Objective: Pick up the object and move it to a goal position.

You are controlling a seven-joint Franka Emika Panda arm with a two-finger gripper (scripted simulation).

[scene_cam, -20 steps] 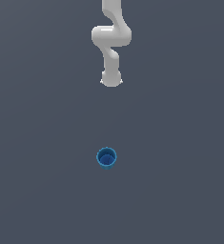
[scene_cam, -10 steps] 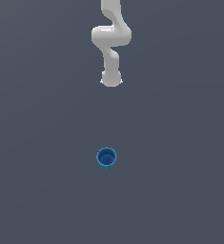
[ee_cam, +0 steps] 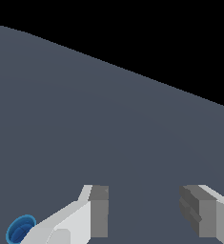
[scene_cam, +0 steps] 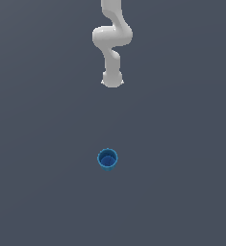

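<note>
End effector: my end effector [ee_cam: 144,212] has its jaws spread wide, with nothing between them.
Cup: the blue cup [scene_cam: 107,159] stands upright on the grey desk [scene_cam: 42,144], well apart from my end effector.

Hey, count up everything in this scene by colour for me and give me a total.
Blue: 1, the cup
White: 1, the robot arm with its open end effector
Grey: 1, the floor
Total: 3
</note>
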